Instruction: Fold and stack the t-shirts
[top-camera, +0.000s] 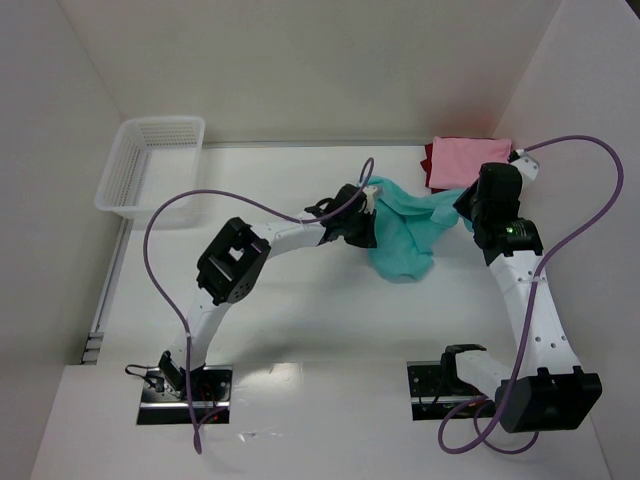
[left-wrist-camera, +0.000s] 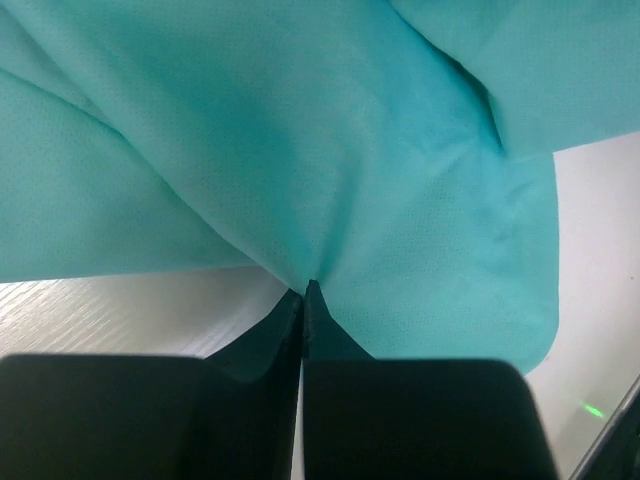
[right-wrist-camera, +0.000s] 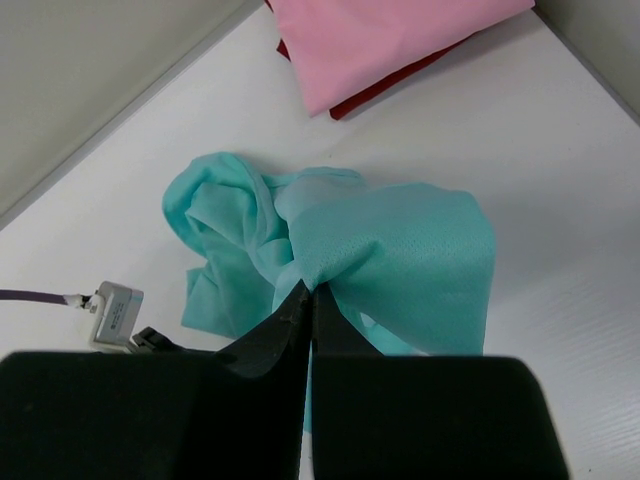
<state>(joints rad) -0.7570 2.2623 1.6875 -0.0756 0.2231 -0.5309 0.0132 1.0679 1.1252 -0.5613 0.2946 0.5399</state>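
**Teal shirt** (top-camera: 405, 238): one, unfolded and crumpled. It sits right of the middle of the table (top-camera: 300, 330), stretched between the two grippers. Loose folds hang from both gripper holds and the lower part rests on the table.

**Left gripper** (left-wrist-camera: 303, 292): jaws pressed together on a pinch of the teal shirt at its left edge. In the left wrist view the cloth fans out from the tips.

**Right gripper** (right-wrist-camera: 308, 292): jaws closed tight on a gathered fold at the shirt's right side.

**Pink shirt** (top-camera: 468, 160): folded into a rectangle at the far right corner of the table, lying on top of the red shirt.

**Red shirt** (top-camera: 429, 168): folded, under the pink one, with only a strip showing along the left edge. The stack is just beyond the teal shirt; whether they touch cannot be told.

**Basket** (top-camera: 150, 165): white plastic mesh, at the far left corner, well apart from the shirts.

**Cable** (top-camera: 150, 235): purple, looping over the left arm.
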